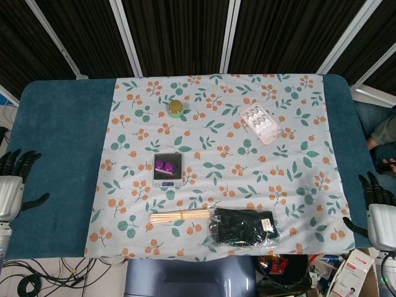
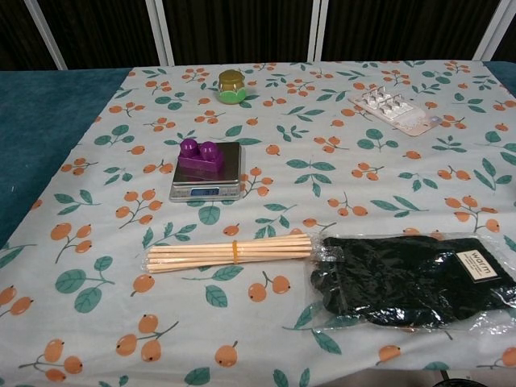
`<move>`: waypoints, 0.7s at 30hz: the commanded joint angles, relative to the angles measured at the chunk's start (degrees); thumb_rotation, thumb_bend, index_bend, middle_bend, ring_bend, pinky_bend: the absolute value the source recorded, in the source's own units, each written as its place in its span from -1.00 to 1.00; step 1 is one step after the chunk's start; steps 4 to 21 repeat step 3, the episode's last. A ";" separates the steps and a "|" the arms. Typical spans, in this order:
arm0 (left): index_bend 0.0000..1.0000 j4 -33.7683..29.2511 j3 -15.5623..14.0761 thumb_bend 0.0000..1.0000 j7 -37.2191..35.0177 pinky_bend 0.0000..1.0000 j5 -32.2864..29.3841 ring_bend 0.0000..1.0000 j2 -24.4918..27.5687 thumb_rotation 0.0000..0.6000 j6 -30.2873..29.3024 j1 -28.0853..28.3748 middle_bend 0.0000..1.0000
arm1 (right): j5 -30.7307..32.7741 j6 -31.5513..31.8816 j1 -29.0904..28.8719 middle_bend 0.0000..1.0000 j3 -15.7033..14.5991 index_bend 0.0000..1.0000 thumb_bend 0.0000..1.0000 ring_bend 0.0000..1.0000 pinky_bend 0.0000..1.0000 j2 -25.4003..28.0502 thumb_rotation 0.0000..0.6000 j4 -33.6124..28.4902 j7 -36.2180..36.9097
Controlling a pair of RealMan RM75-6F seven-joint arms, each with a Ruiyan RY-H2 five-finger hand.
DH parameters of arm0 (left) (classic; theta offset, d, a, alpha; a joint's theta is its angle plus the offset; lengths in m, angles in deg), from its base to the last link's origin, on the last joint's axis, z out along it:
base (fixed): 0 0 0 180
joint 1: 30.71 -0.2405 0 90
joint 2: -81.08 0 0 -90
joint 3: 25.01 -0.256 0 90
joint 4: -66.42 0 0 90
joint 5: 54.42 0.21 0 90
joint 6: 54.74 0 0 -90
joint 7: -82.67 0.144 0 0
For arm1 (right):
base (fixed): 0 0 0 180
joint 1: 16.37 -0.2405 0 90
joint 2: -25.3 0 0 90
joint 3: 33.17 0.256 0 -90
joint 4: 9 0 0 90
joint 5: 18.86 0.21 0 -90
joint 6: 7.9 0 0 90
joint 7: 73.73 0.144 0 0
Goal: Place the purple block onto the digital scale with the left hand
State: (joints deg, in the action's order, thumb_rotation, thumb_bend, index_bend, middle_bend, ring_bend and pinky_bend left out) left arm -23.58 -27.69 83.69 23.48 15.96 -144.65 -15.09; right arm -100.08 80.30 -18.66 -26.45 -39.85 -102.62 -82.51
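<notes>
Left hand (image 1: 11,189): far left edge of the table, fingers spread, empty
Right hand (image 1: 378,207): far right edge — fingers apart, holding nothing
Digital scale (image 2: 207,179): mid-table on the floral cloth
Purple block (image 2: 201,154): resting on the scale's platform, nothing touching it

A teal table (image 1: 62,142) under a floral cloth (image 1: 291,154) stands before dark slatted panels (image 1: 179,31).
</notes>
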 commanded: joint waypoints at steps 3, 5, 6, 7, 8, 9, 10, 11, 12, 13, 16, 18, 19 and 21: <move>-0.64 2.51 -1.44 -0.80 -3.26 -0.94 1.89 -0.97 -0.40 1.00 -0.72 -2.95 -0.74 | 0.07 -0.07 -0.02 -0.98 0.06 -0.91 -0.88 -0.66 -0.62 0.07 1.00 0.07 0.17; -0.64 2.51 -1.44 -0.80 -3.26 -0.94 1.89 -0.97 -0.40 1.00 -0.72 -2.95 -0.74 | 0.07 -0.07 -0.02 -0.98 0.06 -0.91 -0.88 -0.66 -0.62 0.07 1.00 0.07 0.17; -0.64 2.51 -1.44 -0.80 -3.26 -0.94 1.89 -0.97 -0.40 1.00 -0.72 -2.95 -0.74 | 0.07 -0.07 -0.02 -0.98 0.06 -0.91 -0.88 -0.66 -0.62 0.07 1.00 0.07 0.17; -0.64 2.51 -1.44 -0.80 -3.26 -0.94 1.89 -0.97 -0.40 1.00 -0.72 -2.95 -0.74 | 0.07 -0.07 -0.02 -0.98 0.06 -0.91 -0.88 -0.66 -0.62 0.07 1.00 0.07 0.17; -0.64 2.51 -1.44 -0.80 -3.26 -0.94 1.89 -0.97 -0.40 1.00 -0.72 -2.95 -0.74 | 0.07 -0.07 -0.02 -0.98 0.06 -0.91 -0.88 -0.66 -0.62 0.07 1.00 0.07 0.17; -0.64 2.51 -1.44 -0.80 -3.26 -0.94 1.89 -0.97 -0.40 1.00 -0.72 -2.95 -0.74 | 0.07 -0.07 -0.02 -0.98 0.06 -0.91 -0.88 -0.66 -0.62 0.07 1.00 0.07 0.17; -0.64 2.51 -1.44 -0.80 -3.26 -0.94 1.89 -0.97 -0.40 1.00 -0.72 -2.95 -0.74 | 0.07 -0.07 -0.02 -0.98 0.06 -0.91 -0.88 -0.66 -0.62 0.07 1.00 0.07 0.17; -0.64 2.51 -1.44 -0.80 -3.26 -0.94 1.89 -0.97 -0.40 1.00 -0.72 -2.95 -0.74 | 0.07 -0.07 -0.02 -0.98 0.06 -0.91 -0.88 -0.66 -0.62 0.07 1.00 0.07 0.17; -0.64 2.51 -1.44 -0.80 -3.26 -0.94 1.89 -0.97 -0.40 1.00 -0.72 -2.95 -0.74 | 0.07 -0.07 -0.02 -0.98 0.06 -0.91 -0.88 -0.66 -0.62 0.07 1.00 0.07 0.17; -0.64 2.51 -1.44 -0.80 -3.26 -0.94 1.89 -0.97 -0.40 1.00 -0.72 -2.95 -0.74 | 0.07 -0.07 -0.02 -0.98 0.06 -0.91 -0.88 -0.66 -0.62 0.07 1.00 0.07 0.17; -0.64 2.51 -1.44 -0.80 -3.26 -0.94 1.89 -0.97 -0.40 1.00 -0.72 -2.95 -0.74 | 0.07 -0.07 -0.02 -0.98 0.06 -0.91 -0.88 -0.66 -0.62 0.07 1.00 0.07 0.17; -0.64 2.51 -1.44 -0.80 -3.26 -0.94 1.89 -0.97 -0.40 1.00 -0.72 -2.95 -0.74 | 0.07 -0.07 -0.02 -0.98 0.06 -0.91 -0.88 -0.66 -0.62 0.07 1.00 0.07 0.17; -0.64 2.51 -1.44 -0.80 -3.26 -0.94 1.89 -0.97 -0.40 1.00 -0.72 -2.95 -0.74 | 0.07 -0.07 -0.02 -0.98 0.06 -0.91 -0.88 -0.66 -0.62 0.07 1.00 0.07 0.17; -0.64 2.51 -1.44 -0.80 -3.26 -0.94 1.89 -0.97 -0.40 1.00 -0.72 -2.95 -0.74 | 0.07 -0.07 -0.02 -0.98 0.06 -0.91 -0.88 -0.66 -0.62 0.07 1.00 0.07 0.17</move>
